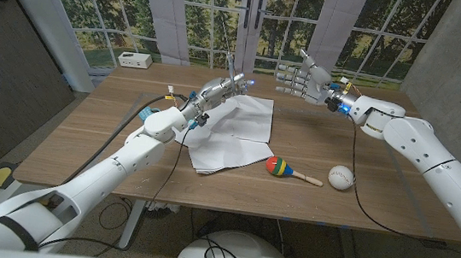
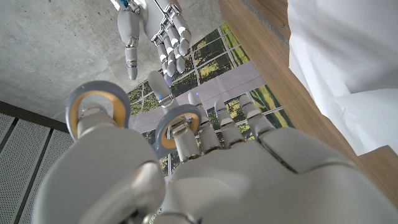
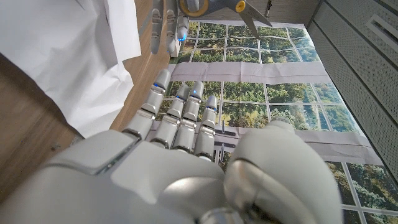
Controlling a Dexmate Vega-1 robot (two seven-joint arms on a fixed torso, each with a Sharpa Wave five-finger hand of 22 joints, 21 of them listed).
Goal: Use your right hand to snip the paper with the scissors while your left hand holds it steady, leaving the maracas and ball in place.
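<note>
One sheet of paper lies mid-surface; one pair of scissors is raised at its 12 o'clock edge, held by the left hand with fingers through the handle loops. The right hand, at 2 o'clock, hovers with fingers spread, empty. I judge a handover comes next: bring the loops squarely to the right fingers. One maraca and one ball sit at 4 o'clock

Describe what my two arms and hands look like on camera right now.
Both arms are glossy white, rounded shells with grey joint bands. The left hand and right hand are pale silver-grey with jointed fingers; small blue lights glow on the fingertips and at the right wrist. A black cable runs along each arm, hanging loose under the forearms.
</note>
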